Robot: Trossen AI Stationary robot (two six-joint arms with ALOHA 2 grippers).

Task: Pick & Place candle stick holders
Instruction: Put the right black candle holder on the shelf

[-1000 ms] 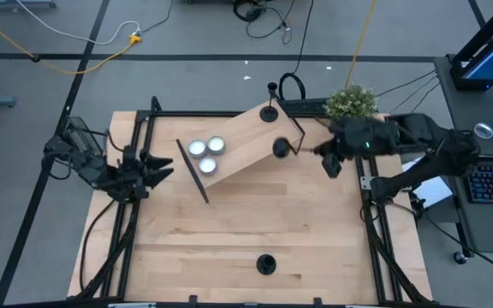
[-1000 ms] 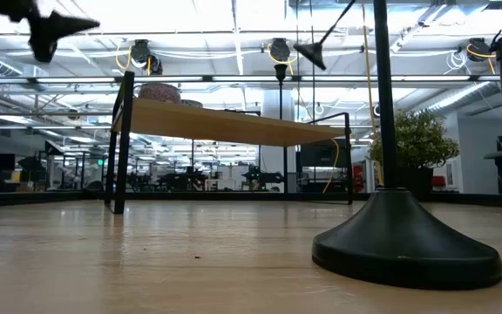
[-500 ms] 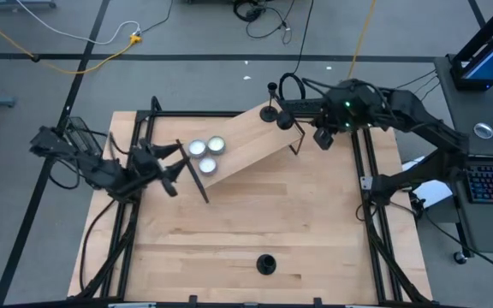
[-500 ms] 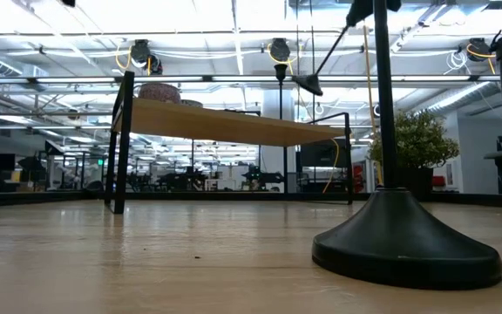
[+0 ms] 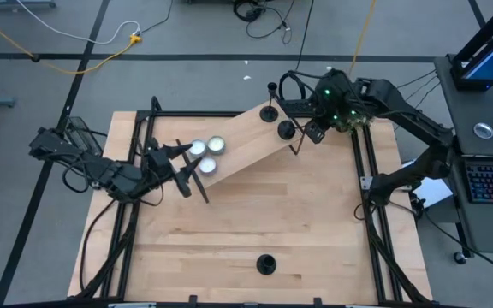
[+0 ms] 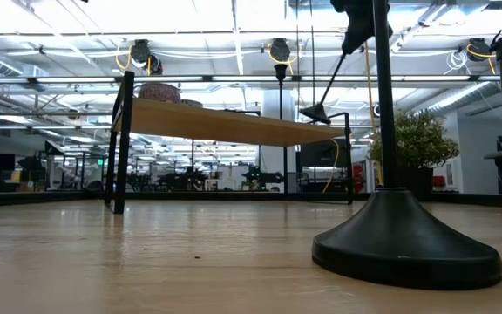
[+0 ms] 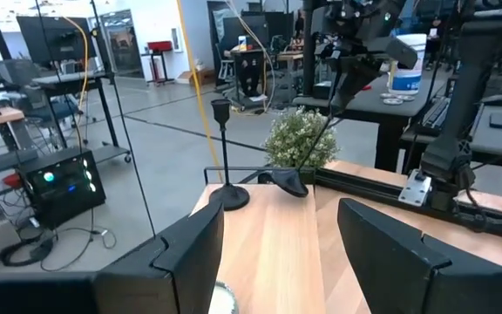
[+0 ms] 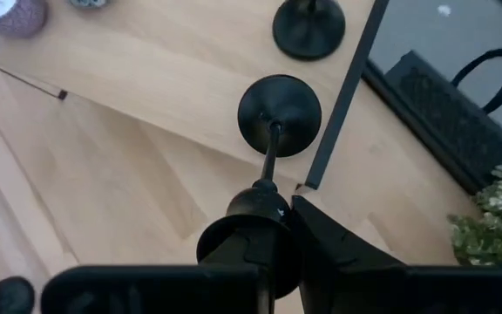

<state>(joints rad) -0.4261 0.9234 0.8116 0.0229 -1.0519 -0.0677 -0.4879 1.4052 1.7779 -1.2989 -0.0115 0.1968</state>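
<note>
Three black candlestick holders show. One stands upright on its base on the raised wooden shelf (image 5: 242, 141), near the shelf's far end (image 5: 270, 111), and shows in the left wrist view (image 7: 225, 166). One stands on the table near its front edge (image 5: 266, 263) and fills the low view's foreground (image 6: 399, 235). My right gripper (image 5: 311, 131) is shut on the third (image 5: 288, 130) at the shelf's far right corner. My left gripper (image 5: 181, 162) is open and empty at the shelf's left end, next to three silver-white tealights (image 5: 204, 147). My right gripper pinches the holder's cup end (image 8: 255, 208), at the top of its stem, between its two fingers. The fingers slant down from the table's right and lie along the stem. The holder is tilted, its round base (image 8: 279, 113) down at the shelf's surface; whether the base touches the shelf I cannot tell.
The shelf stands on thin black legs (image 6: 120, 139) across the table's far half. A black frame (image 5: 362, 171) runs along the table's edges. A small green plant (image 5: 349, 101) and black cables lie just behind the far right corner.
My right gripper has carried its holder from the table's right side toward the far edge and left. The holder's base has come down from above shelf height to the shelf's far right corner. My left gripper has moved right, toward the tealights at the shelf's left end.
</note>
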